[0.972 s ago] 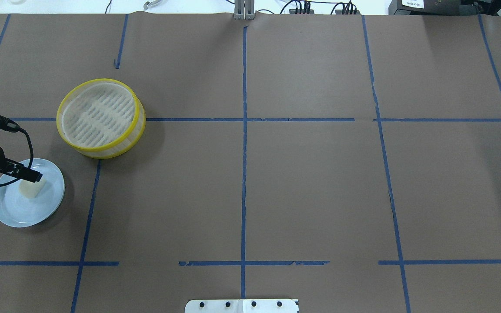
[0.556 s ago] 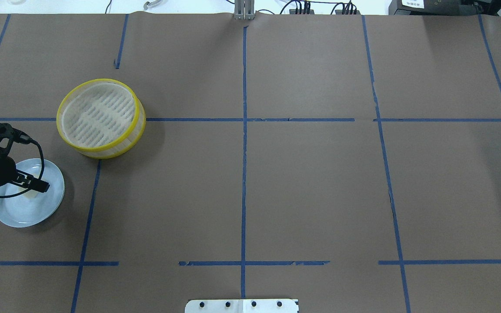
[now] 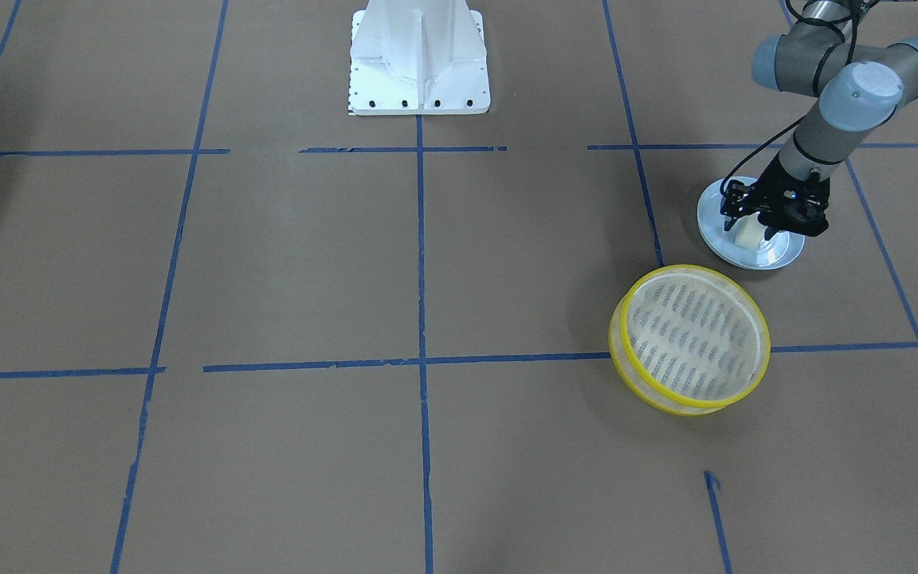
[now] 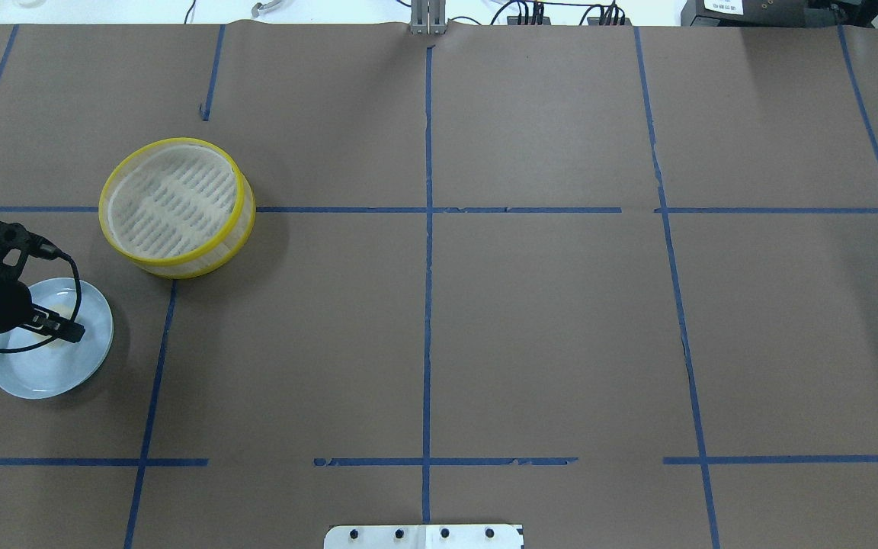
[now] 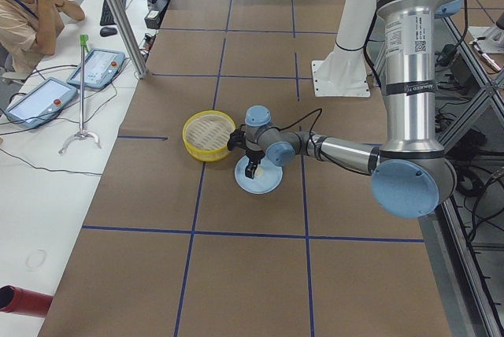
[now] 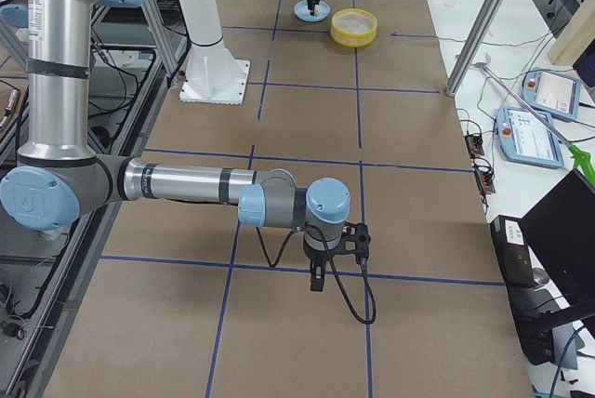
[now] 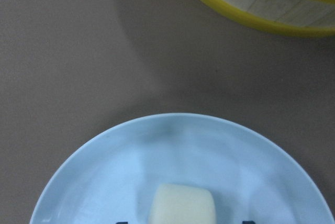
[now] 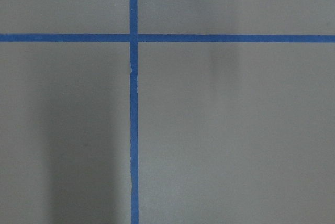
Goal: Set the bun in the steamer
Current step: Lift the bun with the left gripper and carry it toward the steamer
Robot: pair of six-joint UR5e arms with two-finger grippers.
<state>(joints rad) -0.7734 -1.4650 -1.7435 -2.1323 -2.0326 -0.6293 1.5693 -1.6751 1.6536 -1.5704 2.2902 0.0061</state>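
Note:
The cream-white bun lies on a pale blue plate at the table's left side. My left gripper is low over the plate, open, with a fingertip on each side of the bun. In the left wrist view the bun sits at the bottom edge on the plate. In the overhead view my left gripper hides most of the bun. The yellow-rimmed steamer stands empty just beyond the plate. My right gripper hangs over bare table; I cannot tell whether it is open or shut.
The steamer's yellow rim shows at the top of the left wrist view. The white robot base stands at the table's near-middle edge. Blue tape lines cross the brown table. An operator sits beside tablets past the far edge.
My left gripper has moved down and a little toward the robot, onto the plate, so it now covers the bun in the overhead view. The steamer and plate have not moved.

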